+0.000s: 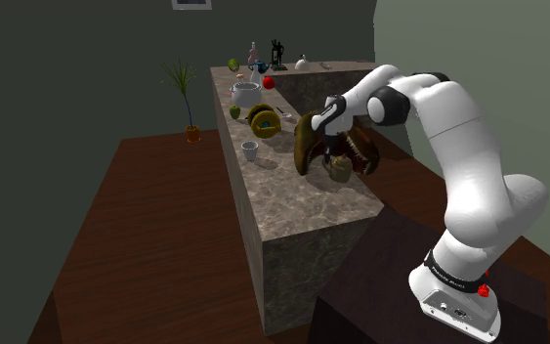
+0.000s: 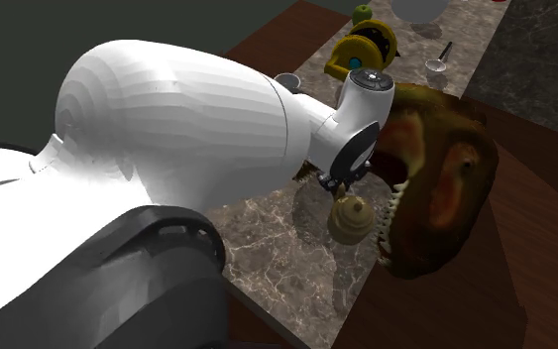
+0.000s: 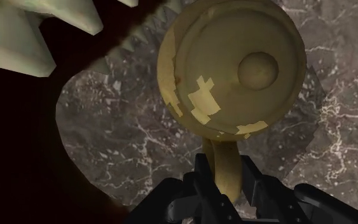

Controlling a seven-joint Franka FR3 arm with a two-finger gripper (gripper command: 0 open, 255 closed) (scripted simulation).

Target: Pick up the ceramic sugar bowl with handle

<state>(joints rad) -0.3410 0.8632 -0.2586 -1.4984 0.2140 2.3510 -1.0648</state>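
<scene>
shoulder view: bowl (image 1: 341,173) partly behind pincer (image 1: 334,158)

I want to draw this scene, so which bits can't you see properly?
The handle of the sugar bowl, wrist view: end hidden inside the claw.
Dinosaur head, wrist view: cut off by the edge.
Things at the far end of the counter, shoulder view: too small to name.

The hand (image 3: 227,168) hides the sugar bowl's (image 3: 231,70) handle tip; dinosaur head (image 3: 18,38) cropped.

White rounded arm (image 1: 478,186) with dark joints, red base dot, black tool (image 3: 225,170).
</scene>
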